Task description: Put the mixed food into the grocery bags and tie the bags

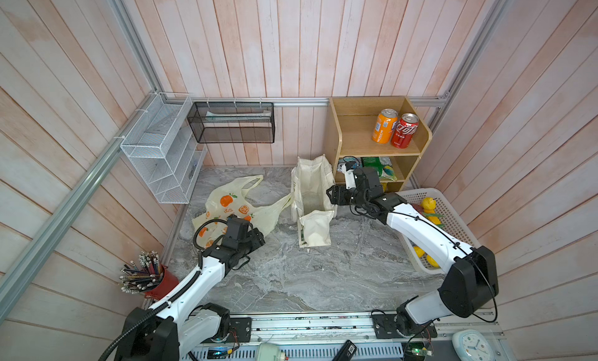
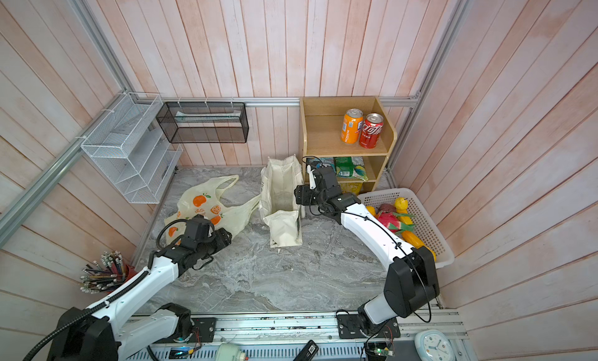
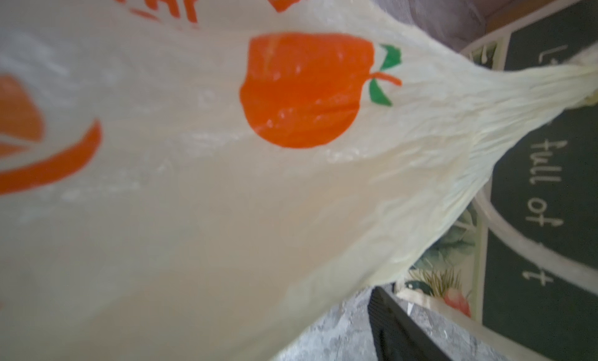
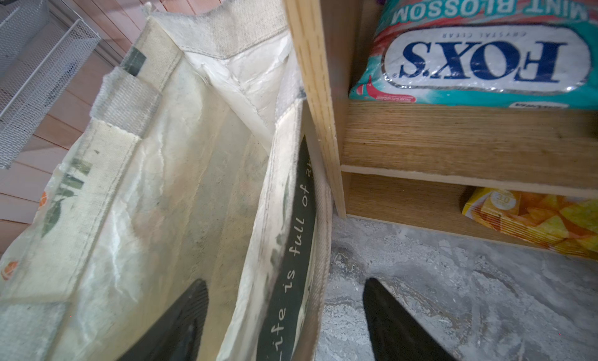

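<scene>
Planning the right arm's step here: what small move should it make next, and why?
Probably close the right gripper on the canvas tote wall. Its fingers stand apart astride that wall, one inside the tote, one outside by the wooden shelf. The tote looks empty, so pinning its mouth open should ease loading.

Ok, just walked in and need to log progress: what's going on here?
Nothing is packed yet. The right gripper is open, straddling a wall of the empty canvas tote, one finger inside. The left gripper is down at the orange-print plastic bag; its grip is unclear. The cola can stands on the shelf, toy fruits lie in the basket.
</scene>
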Robot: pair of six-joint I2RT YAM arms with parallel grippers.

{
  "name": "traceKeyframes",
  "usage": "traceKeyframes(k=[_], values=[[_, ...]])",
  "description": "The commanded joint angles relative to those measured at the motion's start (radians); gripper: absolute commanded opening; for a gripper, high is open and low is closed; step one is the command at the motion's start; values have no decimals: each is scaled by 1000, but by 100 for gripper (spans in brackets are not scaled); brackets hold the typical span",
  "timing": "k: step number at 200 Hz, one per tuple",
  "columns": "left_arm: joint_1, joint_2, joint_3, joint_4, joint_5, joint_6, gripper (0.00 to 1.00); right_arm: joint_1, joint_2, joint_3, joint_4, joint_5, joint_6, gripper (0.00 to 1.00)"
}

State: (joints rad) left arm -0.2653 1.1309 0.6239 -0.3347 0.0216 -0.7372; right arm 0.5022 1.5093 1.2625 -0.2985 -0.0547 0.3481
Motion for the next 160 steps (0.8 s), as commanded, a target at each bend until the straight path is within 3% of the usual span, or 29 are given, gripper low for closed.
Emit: traceKeyframes(k=[1, 43, 88, 102, 128, 148, 160], values=[[91, 90, 91, 107, 51, 113, 76, 11, 0, 20, -10, -20, -5, 75], [155, 234, 298, 79, 142, 190, 76, 13, -7, 18, -22, -23, -12, 72], [154, 120, 298, 8, 244, 153, 77, 12, -11, 15, -31, -23, -26, 64], [154, 57, 264, 1, 279, 121, 78, 13, -11, 14, -31, -34, -30, 55], [127, -43, 241, 21, 329, 41, 79, 15, -14, 14, -34, -75, -31, 26], [66, -52, 290, 29, 322, 5, 79, 23, -23, 21, -45, -105, -34, 5], [17, -29, 340, 23, 307, -4, 79, 37, -33, 27, -59, -110, -38, 0]])
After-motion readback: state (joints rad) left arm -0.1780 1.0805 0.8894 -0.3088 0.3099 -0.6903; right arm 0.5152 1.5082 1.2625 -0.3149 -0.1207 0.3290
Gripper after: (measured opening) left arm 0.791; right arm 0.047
